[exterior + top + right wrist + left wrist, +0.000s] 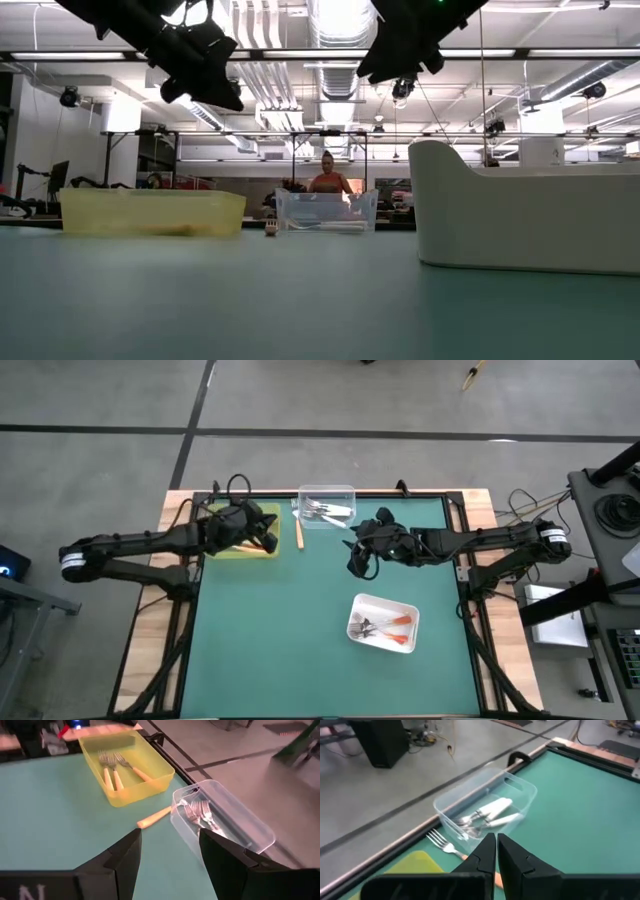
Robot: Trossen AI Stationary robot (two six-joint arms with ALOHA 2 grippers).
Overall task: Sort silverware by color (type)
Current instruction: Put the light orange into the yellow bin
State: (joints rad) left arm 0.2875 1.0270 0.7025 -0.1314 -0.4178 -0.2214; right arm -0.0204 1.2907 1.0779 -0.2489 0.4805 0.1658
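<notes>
Hovering above the yellow tray (240,548) at the table's (300,630) far left: left end effector (262,532), fingers (487,851) clenched together, empty. Hanging mid-table near the clear tray (327,492): right end effector (358,556), fingers (125,854) partly open, nothing between them. Resting in the yellow tray: tan-handled forks (111,770). Lying in the clear tray: white-handled forks (492,812). Sitting in the white tray (385,606), nearer the front: red-orange-handled forks (388,624). Left loose on the table between yellow and clear trays, just beside both: one tan-handled fork (156,816), tines toward the clear tray's corner. Showing far behind the table in the low view: a person (327,176).
</notes>
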